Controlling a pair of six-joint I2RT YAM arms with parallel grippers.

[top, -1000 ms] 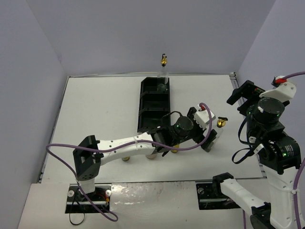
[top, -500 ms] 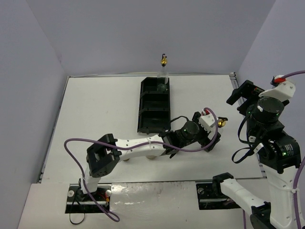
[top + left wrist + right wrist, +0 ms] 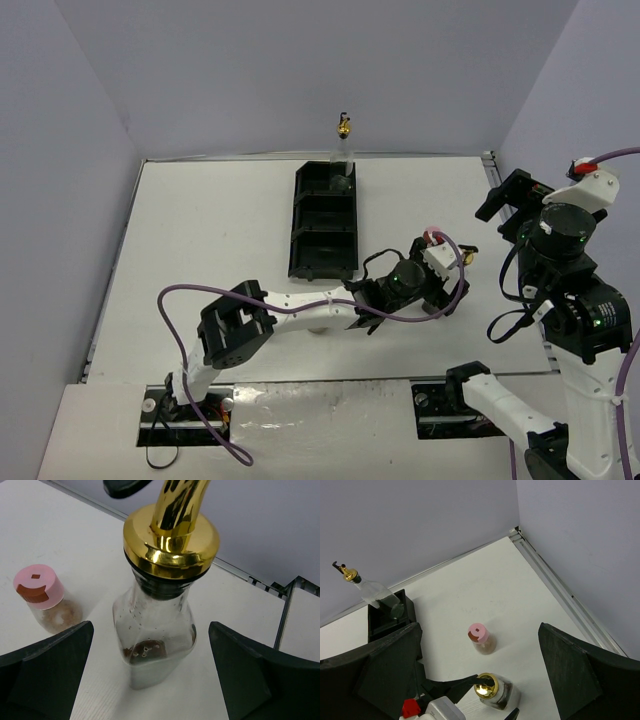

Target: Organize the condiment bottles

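A tall clear bottle with a gold pourer top (image 3: 155,630) stands on the white table, a little brown sediment at its bottom. My left gripper (image 3: 155,685) is open around it, with a gap on each side. This bottle also shows in the top view (image 3: 468,255) and the right wrist view (image 3: 496,691). A pink-capped bottle (image 3: 45,600) stands just beside it (image 3: 435,236) (image 3: 481,637). A second gold-topped clear bottle (image 3: 343,150) stands in the far compartment of the black tray (image 3: 300,225). My right gripper (image 3: 482,680) is open and empty, held high above the table. The amber and cream bottles are out of view.
The black tray (image 3: 407,605) lies lengthwise at the table's middle back; its two nearer compartments hold no bottles. A metal rail (image 3: 555,582) runs along the table's right edge by the wall. My left arm (image 3: 300,305) stretches across the near middle.
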